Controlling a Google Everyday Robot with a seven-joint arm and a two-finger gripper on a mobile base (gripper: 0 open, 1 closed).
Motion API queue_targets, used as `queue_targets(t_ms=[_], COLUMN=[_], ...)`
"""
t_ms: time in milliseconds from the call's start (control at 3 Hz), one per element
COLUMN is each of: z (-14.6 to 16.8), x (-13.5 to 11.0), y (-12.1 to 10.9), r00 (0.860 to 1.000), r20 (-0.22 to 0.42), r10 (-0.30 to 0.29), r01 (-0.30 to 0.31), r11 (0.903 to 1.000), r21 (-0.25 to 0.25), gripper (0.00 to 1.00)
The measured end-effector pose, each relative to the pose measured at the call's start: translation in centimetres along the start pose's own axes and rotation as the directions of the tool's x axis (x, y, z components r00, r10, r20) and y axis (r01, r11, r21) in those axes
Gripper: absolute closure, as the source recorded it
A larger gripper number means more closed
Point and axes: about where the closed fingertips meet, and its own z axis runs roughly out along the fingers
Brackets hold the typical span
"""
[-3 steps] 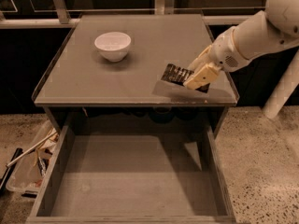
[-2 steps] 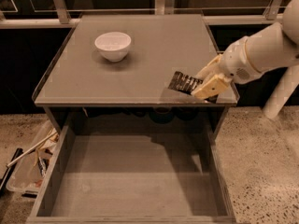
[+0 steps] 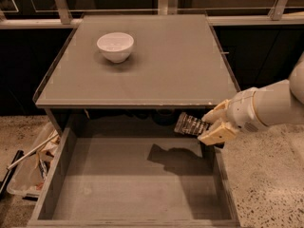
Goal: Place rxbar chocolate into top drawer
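The rxbar chocolate (image 3: 191, 125), a flat bar in a glossy dark wrapper, is held in my gripper (image 3: 209, 126). The gripper's cream fingers (image 3: 216, 133) are shut on the bar's right end. The bar hangs in the air over the back right part of the open top drawer (image 3: 128, 179), just below the front edge of the tabletop. It casts a shadow on the drawer's grey bottom. My white arm (image 3: 266, 108) comes in from the right.
A white bowl (image 3: 115, 46) stands on the grey glass-covered tabletop (image 3: 180, 65) at the back left. A clear bin with clutter (image 3: 28, 167) sits on the speckled floor left of the drawer. A railing runs behind the table.
My gripper has carried the bar off the tabletop's right front area, forward and down, to below the table edge over the open drawer.
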Motion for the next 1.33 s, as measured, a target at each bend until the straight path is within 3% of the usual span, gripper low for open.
queue_targets(t_ms=[667, 1000, 1333], z=[1.6, 5.0, 8.2], x=[-0.2, 0.1, 0.9], y=[0.8, 2.8, 4.4], r00=[1.000, 0.998, 0.997], r20=[0.003, 0.015, 0.021], r10=[0.011, 0.057, 0.075], r01=[-0.011, -0.055, -0.073], r11=[0.9995, 0.9953, 0.9937], r21=[-0.030, -0.079, -0.085], gripper=[1.00, 1.00, 1.00])
